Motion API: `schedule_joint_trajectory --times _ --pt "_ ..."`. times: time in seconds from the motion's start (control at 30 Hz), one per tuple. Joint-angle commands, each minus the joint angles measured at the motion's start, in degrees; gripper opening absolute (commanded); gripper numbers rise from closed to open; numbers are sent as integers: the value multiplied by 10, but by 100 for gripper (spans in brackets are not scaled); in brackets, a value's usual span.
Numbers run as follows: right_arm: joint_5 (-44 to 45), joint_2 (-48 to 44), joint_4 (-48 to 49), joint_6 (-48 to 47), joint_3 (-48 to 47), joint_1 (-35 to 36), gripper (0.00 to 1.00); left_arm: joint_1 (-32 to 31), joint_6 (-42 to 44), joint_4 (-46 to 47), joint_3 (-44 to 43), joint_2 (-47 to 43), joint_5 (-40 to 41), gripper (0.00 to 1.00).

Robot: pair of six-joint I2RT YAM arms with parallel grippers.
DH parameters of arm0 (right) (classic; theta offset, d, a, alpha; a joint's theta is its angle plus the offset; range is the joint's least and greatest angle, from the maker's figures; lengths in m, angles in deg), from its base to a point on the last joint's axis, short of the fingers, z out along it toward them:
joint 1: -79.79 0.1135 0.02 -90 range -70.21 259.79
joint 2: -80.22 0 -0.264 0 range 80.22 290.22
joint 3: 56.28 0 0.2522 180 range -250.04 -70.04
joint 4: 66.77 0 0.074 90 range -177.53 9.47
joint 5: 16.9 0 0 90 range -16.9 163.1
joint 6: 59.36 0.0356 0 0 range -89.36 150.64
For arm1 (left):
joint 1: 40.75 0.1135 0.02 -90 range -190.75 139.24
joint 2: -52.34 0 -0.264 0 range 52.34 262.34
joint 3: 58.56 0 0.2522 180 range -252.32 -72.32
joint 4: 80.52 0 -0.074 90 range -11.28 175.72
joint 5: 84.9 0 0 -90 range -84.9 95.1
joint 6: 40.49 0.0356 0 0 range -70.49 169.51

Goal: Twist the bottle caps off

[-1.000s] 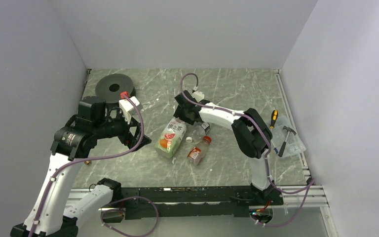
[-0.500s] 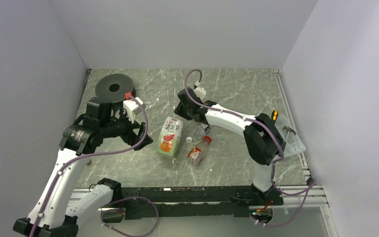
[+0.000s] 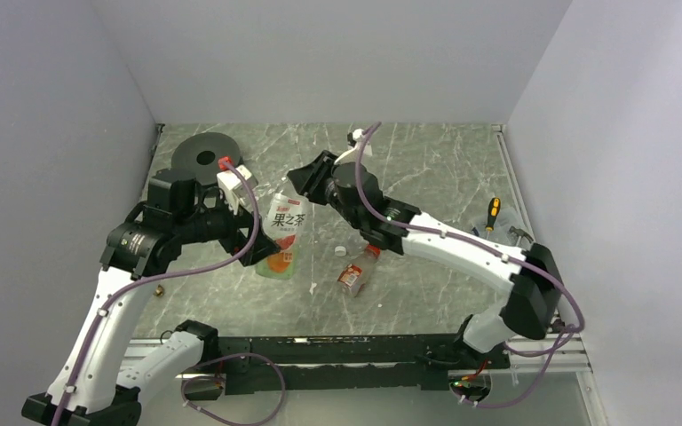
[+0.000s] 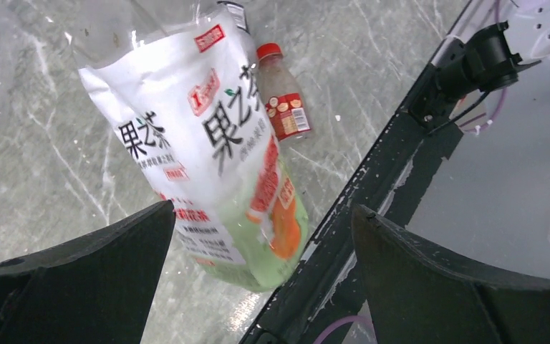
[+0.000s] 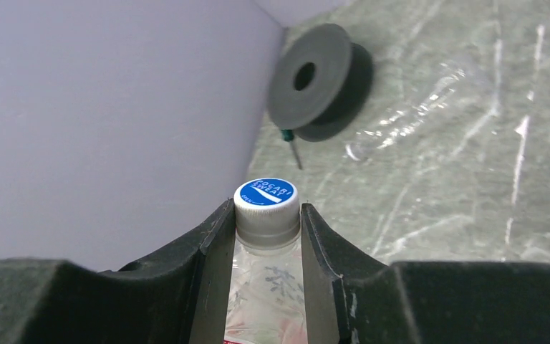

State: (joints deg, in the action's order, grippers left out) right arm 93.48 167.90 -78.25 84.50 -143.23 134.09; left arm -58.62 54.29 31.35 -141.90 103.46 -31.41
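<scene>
The large bottle (image 3: 282, 232) with the green-white-orange label hangs tilted above the table. My right gripper (image 3: 306, 185) is shut on its blue-and-white cap (image 5: 266, 197), with a finger pressed on each side (image 5: 215, 233). My left gripper (image 3: 253, 244) is open, and the bottle's lower end (image 4: 258, 215) lies just beyond its spread fingers (image 4: 79, 265) without touching them. The small red-brown-labelled bottle (image 3: 355, 271) lies on the table with its red cap (image 4: 268, 51) on. The white cap (image 3: 341, 251) of the small clear bottle shows beside it. The rest of the small clear bottle is hidden behind my right arm.
A large black disc with a hole (image 3: 206, 158) stands at the back left near the wall. A crumpled clear plastic bag (image 5: 408, 122) lies beside it. A screwdriver (image 3: 492, 213) and a hammer (image 3: 519, 235) lie at the right edge. The black front rail (image 4: 372, 186) runs along the front edge of the table.
My right gripper has lifted the large bottle by its cap end and swung it left. The bottle's base now is just beyond the open left fingers.
</scene>
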Motion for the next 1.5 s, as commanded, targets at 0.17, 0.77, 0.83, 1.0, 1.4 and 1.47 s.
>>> schedule_joint_trajectory --times 0.17,0.77,0.83,1.0,1.4,1.47 --pt "51 -95 111 -86 31 47 20 0 -18 -8 -19 -10 -10 99" --pt "8 -94 207 -101 -4 85 17 6 -44 -23 -46 2 -112 99" --pt "10 -83 217 -114 -17 97 17 7 -44 -22 -52 -1 -116 99" --pt "32 -75 239 -139 -18 124 16 9 -73 -9 -64 -3 -139 99" --pt "55 -101 315 -173 35 147 14 11 -55 0 -49 -17 -190 61" --pt "49 -101 312 -175 36 148 15 11 -31 -5 -52 -15 -184 52"
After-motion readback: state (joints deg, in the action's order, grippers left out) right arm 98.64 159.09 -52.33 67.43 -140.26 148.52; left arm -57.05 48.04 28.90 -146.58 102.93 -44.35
